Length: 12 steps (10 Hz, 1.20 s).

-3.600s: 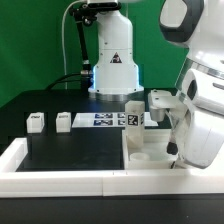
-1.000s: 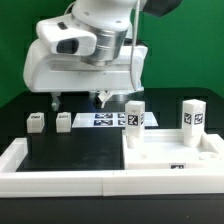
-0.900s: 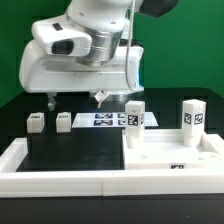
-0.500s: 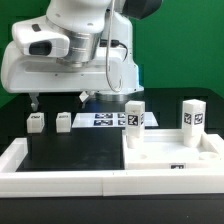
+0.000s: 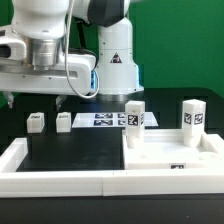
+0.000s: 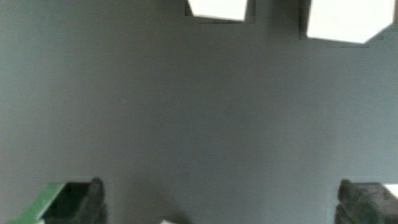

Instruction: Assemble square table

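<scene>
The hand hangs wide open and empty above the black worktop, higher than the marker board and off to the exterior view's left of it. Its two dark fingers point down with nothing between them and touch none of the parts below. The wrist view shows the same: the fingertips stand far apart over bare dark worktop.

The square slab lies flat on the worktop, to the exterior view's right of the marker board and nearer the camera, close against the white rim. Two legs stand upright on it. One upright leg is at the corner just beside the marker board's right end, and the other upright leg is at the corner farther to the right. Whether they are fixed in or only standing there cannot be told.

Two loose legs lie side by side on the worktop, a little apart, just off the marker board's left end, below the hand. In the wrist view they are cut off by the picture's edge, well apart from the fingertips.

The arm's white base rises behind the marker board.
</scene>
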Each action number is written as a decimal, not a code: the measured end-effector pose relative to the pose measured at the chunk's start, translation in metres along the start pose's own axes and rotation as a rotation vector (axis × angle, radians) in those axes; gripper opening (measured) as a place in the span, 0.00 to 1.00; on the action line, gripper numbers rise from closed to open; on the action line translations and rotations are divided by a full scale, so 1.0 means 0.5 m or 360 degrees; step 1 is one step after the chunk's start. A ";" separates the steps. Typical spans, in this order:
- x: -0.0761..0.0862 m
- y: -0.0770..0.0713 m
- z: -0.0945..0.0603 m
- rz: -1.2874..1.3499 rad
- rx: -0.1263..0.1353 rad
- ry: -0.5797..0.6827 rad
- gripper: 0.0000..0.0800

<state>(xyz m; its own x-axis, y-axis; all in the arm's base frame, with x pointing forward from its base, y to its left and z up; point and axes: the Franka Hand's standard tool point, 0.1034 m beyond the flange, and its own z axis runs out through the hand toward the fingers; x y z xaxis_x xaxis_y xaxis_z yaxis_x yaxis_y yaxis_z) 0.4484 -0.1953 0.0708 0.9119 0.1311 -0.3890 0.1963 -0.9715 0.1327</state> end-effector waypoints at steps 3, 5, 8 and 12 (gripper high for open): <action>-0.006 0.008 0.011 0.0024 0.0010 -0.0018 0.81; -0.008 0.006 0.014 0.0033 0.0015 -0.0022 0.81; -0.052 -0.063 0.048 0.0036 0.0073 -0.0051 0.81; -0.074 -0.079 0.076 0.0035 0.0093 -0.0082 0.81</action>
<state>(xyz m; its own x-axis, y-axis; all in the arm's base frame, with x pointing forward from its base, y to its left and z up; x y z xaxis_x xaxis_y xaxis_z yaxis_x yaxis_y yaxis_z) 0.3930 -0.1693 0.0454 0.8957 0.1009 -0.4330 0.1538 -0.9841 0.0888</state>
